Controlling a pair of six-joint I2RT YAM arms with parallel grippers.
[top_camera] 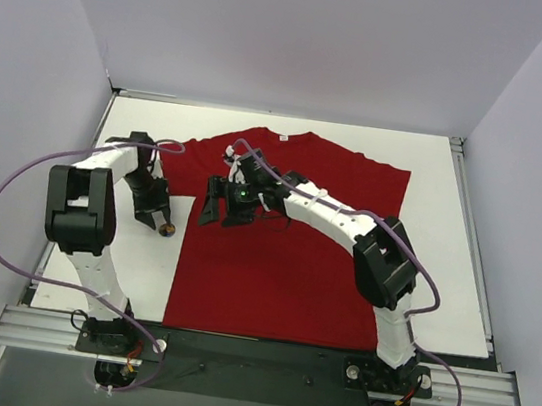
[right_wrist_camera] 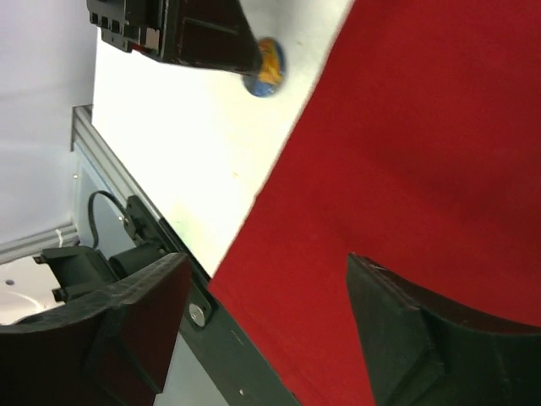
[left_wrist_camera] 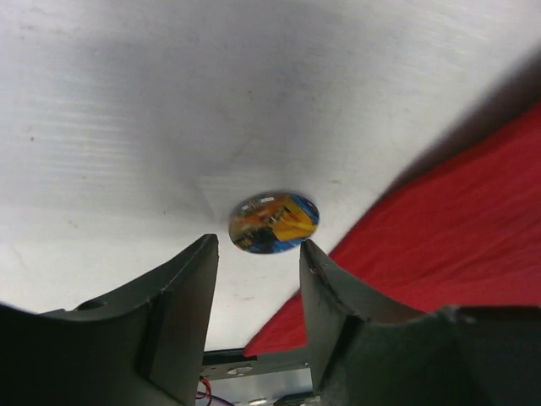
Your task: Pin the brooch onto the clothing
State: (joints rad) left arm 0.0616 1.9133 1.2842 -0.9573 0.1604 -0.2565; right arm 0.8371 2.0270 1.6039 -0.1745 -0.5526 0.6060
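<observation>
- shirt (top_camera: 282, 265): dark red, soft, spread flat mid-surface (top_camera: 441, 288)
- brooch (left_wrist_camera: 274, 222): tiny glossy disc on bare surface toward the left edge, just beside the shirt; likely light, stiff, slippery; best pinched across its rim
- left gripper (left_wrist_camera: 258, 254): fingers released, poised at the brooch
- right gripper (right_wrist_camera: 269, 266): fingers released, empty, above the shirt

the brooch (right_wrist_camera: 268, 68) lies on the table (right_wrist_camera: 186, 161) beside the shirt (right_wrist_camera: 406, 152).
</observation>
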